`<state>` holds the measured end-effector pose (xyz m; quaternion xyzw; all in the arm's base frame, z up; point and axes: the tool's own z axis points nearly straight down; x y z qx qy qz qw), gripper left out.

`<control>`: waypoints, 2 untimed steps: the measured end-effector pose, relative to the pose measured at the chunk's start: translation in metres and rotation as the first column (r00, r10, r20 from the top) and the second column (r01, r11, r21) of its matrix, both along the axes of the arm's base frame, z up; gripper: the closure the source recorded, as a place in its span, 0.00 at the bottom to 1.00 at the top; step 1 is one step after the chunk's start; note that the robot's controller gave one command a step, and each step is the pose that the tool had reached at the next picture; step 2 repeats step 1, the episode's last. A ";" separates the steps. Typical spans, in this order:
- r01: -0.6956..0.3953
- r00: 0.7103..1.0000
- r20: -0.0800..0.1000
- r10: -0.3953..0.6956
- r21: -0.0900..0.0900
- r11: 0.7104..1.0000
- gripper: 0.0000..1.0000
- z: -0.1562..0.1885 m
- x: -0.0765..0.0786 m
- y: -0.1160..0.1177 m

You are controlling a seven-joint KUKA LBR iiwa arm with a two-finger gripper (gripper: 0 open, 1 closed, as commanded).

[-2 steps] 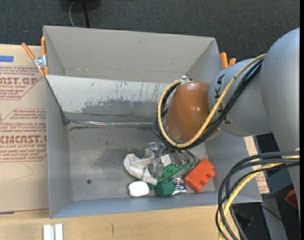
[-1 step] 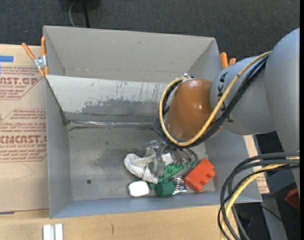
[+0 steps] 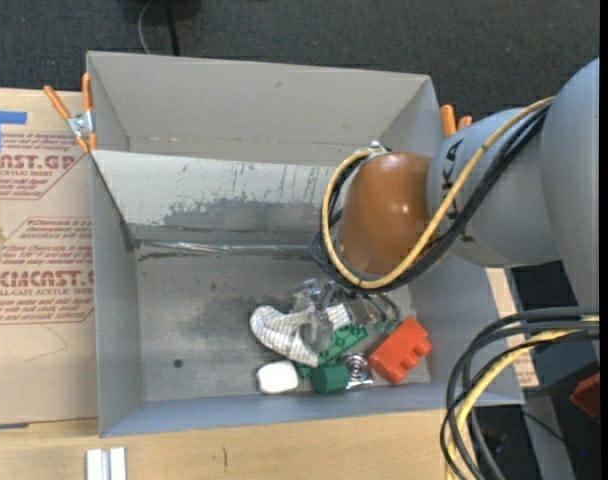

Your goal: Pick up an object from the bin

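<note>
Several small things lie heaped at five o'clock in the grey metal bin (image 3: 174,298). Claw (image 3: 321,310) sits low over white striped cloth roll (image 3: 280,328), beside green plastic piece (image 3: 332,363); its state, cannot tell. Lift seemingly pending.

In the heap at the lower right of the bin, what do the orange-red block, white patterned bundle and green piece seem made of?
Orange-red block: likely hard moulded plastic, smooth, with crisp stepped edges like a toy brick.
White patterned bundle: apparently soft fabric, matte, folded and creased.
Green piece: probably plastic, even colour; rubber cannot be ruled out.
</note>
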<state>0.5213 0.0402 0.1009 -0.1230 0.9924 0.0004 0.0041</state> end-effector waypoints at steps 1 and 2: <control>0.000 1.000 0.002 0.000 0.000 1.000 1.00 0.021 0.000 0.000; 0.000 1.000 0.002 0.000 0.000 1.000 1.00 0.021 0.000 0.000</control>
